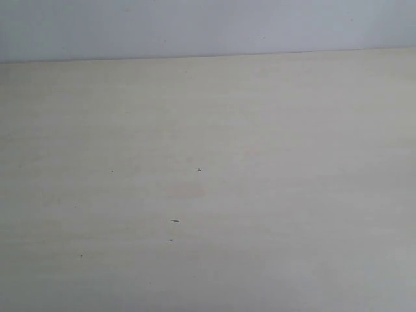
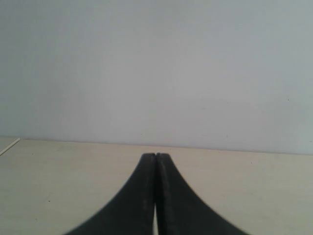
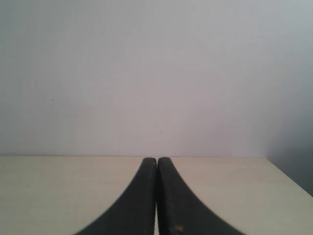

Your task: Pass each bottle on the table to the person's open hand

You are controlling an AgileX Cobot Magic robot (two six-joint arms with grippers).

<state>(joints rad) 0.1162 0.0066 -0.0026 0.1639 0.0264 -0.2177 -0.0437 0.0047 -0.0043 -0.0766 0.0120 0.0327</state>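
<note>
The pale beige table (image 1: 260, 195) fills the exterior view, bearing only a few tiny dark specks. No bottles show in any view, and the person's open hand is out of view. Neither arm appears in the exterior view. In the left wrist view my left gripper (image 2: 155, 155) is shut, its black fingers pressed together with nothing between them, well above the table (image 2: 58, 181). In the right wrist view my right gripper (image 3: 157, 159) is likewise shut on nothing above the table (image 3: 58, 191).
A plain pale wall (image 1: 195, 26) rises behind the table's far edge. The table's right edge (image 3: 288, 178) shows in the right wrist view, and a corner edge (image 2: 10, 146) in the left wrist view.
</note>
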